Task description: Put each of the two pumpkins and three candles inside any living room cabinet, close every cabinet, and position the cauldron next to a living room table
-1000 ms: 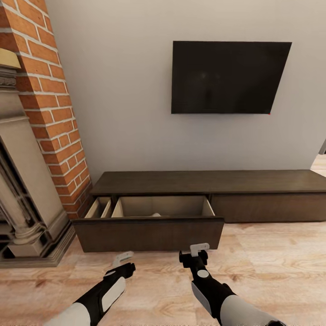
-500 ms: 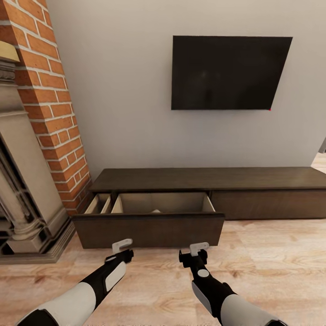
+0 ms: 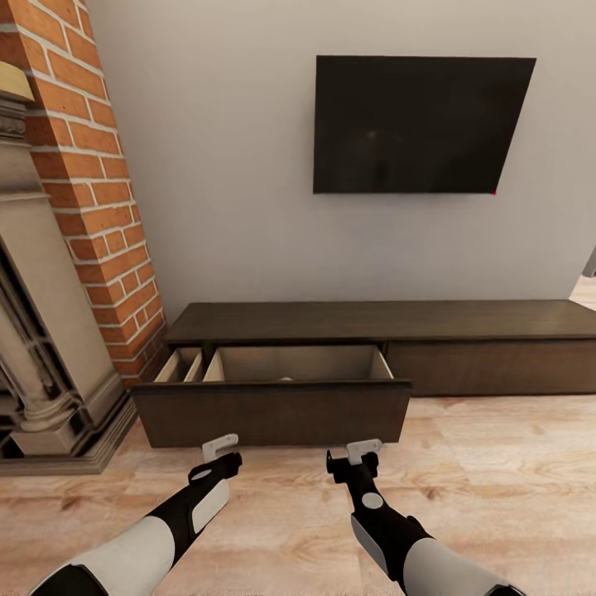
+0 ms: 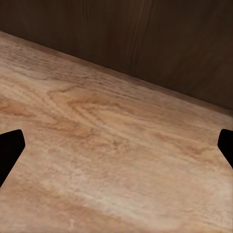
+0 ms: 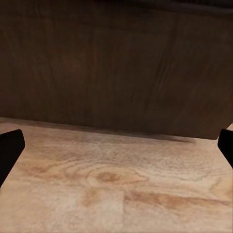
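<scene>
Right in front of the robot, the cabinet point(image 3: 372, 331) runs along the wall under a dark TV point(image 3: 418, 124), and its left drawer point(image 3: 273, 410) is pulled well out, pale inside showing. Compared with a second ago, the whole head view has slid a bit: the TV and cabinet sit higher in the frame, so that's the camera moving, not the furniture. What did actually move is the left arm, which has reached further forward, so the left gripper point(image 3: 219, 449) now hangs just short of the drawer front, about level with the right gripper point(image 3: 362, 451). Both sit low over the wooden floor point(image 3: 497, 480).

Both wrist views show the fingertips parked at the far edges of the frame with only floor and dark drawer front between them, so both grippers are spread wide and carrying nothing.

A small pale bump peeks over the drawer's front edge, maybe a candle, but it's too hidden to call.

My read: with both hands lined up at the front panel, this looks like the setup for pushing the drawer shut. Pumpkins and cauldron can't be judged from here.
</scene>
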### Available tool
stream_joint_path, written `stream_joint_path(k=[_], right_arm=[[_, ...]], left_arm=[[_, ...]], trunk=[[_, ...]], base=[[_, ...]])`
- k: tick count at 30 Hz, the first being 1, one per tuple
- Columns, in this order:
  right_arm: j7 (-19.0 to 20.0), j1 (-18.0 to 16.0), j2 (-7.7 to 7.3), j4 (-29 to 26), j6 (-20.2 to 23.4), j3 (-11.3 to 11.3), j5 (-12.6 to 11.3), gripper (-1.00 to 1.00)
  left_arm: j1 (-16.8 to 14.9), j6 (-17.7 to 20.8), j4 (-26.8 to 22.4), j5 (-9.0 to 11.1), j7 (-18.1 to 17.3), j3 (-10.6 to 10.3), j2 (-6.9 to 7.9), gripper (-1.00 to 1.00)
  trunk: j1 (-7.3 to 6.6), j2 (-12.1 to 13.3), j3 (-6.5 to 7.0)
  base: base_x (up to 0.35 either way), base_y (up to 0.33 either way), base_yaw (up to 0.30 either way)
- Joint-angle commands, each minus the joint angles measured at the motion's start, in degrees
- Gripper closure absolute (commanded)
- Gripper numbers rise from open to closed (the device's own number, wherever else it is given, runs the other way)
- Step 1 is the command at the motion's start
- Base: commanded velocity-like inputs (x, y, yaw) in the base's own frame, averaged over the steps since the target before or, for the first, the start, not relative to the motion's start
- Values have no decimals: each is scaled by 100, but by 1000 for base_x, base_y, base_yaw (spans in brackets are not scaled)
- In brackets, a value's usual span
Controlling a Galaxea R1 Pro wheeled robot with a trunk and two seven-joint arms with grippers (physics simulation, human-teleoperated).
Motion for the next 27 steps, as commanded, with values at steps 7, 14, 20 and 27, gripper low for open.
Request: stream_joint_path(k=[7, 14, 20, 27], right_arm=[[-31, -6, 1, 4, -41, 50, -57, -100], [-32, -6, -3, 2, -56, 46, -49, -100], [-35, -6, -12, 6, -62, 46, -49, -100], [-33, -6, -18, 6, -62, 45, -49, -100]], left_arm=[[-5, -19, -3, 57, 36, -45, 1, -100], [-5, -19, -3, 62, 36, -42, 1, -100], [-5, -34, -3, 53, 36, -42, 7, -100], [-5, -44, 8, 62, 35, -42, 9, -100]], trunk=[[95, -168, -144], [113, -177, -299], [118, -180, -344], [118, -180, -344]], base=[[0, 0, 0], [0, 0, 0], [0, 0, 0], [3, 0, 0]])
